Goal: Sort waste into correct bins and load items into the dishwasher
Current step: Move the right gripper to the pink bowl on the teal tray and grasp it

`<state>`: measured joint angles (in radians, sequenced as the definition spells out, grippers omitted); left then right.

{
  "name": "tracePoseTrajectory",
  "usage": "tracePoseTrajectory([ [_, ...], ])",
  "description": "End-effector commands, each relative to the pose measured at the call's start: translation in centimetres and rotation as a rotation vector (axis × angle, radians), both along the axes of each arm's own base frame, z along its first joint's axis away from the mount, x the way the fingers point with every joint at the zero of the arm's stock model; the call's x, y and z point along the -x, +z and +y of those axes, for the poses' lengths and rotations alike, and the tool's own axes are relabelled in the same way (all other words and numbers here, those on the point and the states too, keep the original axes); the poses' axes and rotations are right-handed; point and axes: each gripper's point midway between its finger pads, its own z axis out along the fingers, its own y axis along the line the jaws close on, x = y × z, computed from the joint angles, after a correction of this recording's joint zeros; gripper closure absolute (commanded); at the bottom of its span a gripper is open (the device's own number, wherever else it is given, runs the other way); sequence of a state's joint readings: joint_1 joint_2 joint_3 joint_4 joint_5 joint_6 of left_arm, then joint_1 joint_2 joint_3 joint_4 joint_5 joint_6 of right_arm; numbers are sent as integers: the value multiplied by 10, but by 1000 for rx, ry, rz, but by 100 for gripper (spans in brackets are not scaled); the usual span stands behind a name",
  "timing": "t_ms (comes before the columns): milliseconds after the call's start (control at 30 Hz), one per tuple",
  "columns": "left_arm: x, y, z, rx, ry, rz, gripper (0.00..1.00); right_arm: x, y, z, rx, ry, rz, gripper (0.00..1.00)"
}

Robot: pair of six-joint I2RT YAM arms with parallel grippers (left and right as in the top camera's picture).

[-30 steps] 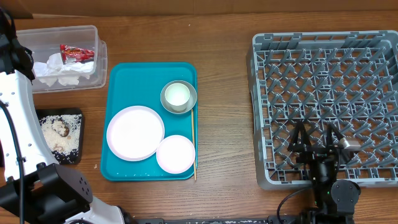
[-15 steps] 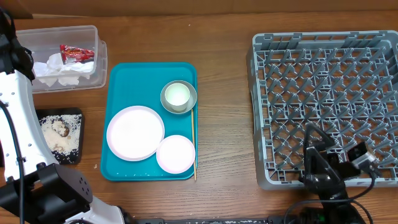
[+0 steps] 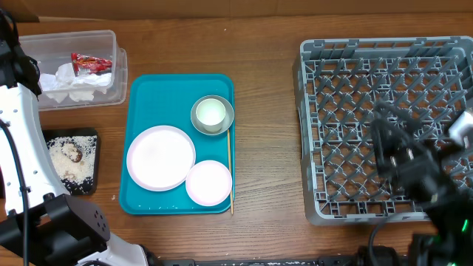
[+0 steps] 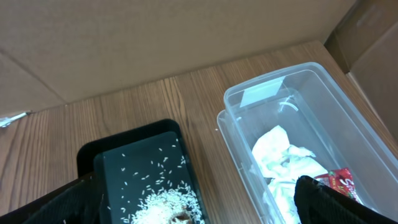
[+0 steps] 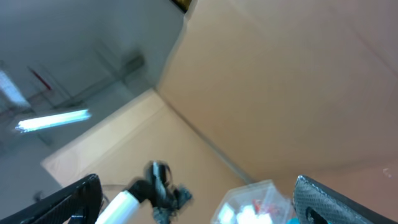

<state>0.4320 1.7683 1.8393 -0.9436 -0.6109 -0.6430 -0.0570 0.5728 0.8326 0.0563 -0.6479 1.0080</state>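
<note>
Surface: brown wooden table (image 3: 266,148), with cardboard panels behind it in the wrist views.
Waste: the napkin (image 3: 70,85) and red wrapper (image 3: 90,63) lie in the clear tub (image 3: 66,37) at upper left. The rice (image 3: 70,157) sits in the black tray (image 3: 70,134) just below the tub, so sorting looks done.
Dishes: the pink plate (image 3: 160,157), white plate (image 3: 209,182) and bowl (image 3: 198,118) with the cup (image 3: 211,112) inside it are all on the teal tray (image 3: 159,92), centre left.
Rack: the grey dish rack (image 3: 384,96) fills the right side and has nothing loaded.
Left gripper (image 4: 199,202): jaws wide and holding nothing, above the tub and black tray.
Right gripper (image 5: 196,199): jaws wide and empty; it is a blur over the rack's lower right, its camera pointing up.
Risks: fingers could snag on the rack pegs. The plates lie flat, so a finger may slide over a rim rather than under it. The cup could tip out if the bowl is lifted askew. The thin wooden stick (image 3: 229,170) at the tray's right lip could roll off.
Room: a bare strip of wood between teal tray and rack is the best lane. The rack runs off the right edge, and the tub and black tray crowd the left edge.
</note>
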Motion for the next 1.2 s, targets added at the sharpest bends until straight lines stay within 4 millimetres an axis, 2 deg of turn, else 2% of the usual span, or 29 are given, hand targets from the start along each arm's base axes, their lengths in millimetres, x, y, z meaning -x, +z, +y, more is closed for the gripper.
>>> tracePoseTrajectory([
  [0, -1, -1, 0, -14, -6, 21, 0, -23, 3, 32, 145, 133, 49, 1],
  [100, -1, -1, 0, -14, -6, 20, 0, -48, -18, 51, 203, 94, 180, 1],
  [167, -1, -1, 0, -14, -6, 21, 0, -61, -46, 72, 283, 47, 278, 1],
  [267, -1, -1, 0, -14, -6, 21, 0, -66, -85, 108, 404, -9, 365, 1],
  [367, -1, -1, 0, -14, -6, 21, 0, -59, -118, 153, 522, -50, 395, 1],
  [400, -1, -1, 0, -14, -6, 21, 0, -51, -133, 180, 594, -65, 393, 1],
  [433, -1, -1, 0, -14, -6, 21, 0, -49, -136, 186, 609, -67, 392, 1],
  [600, -1, -1, 0, -14, -6, 21, 0, -32, -186, 258, 869, -76, 374, 1],
  [700, -1, -1, 0, -14, -6, 21, 0, -37, -215, 276, 996, -73, 420, 1],
  [833, -1, -1, 0, -14, -6, 21, 0, -39, -241, 296, 1083, -35, 462, 1],
  [1000, -1, -1, 0, -14, -6, 21, 0, -13, -274, 318, 1116, 178, 544, 1],
  [1167, -1, -1, 0, -14, -6, 21, 0, 3, -287, 332, 1088, 300, 598, 0],
])
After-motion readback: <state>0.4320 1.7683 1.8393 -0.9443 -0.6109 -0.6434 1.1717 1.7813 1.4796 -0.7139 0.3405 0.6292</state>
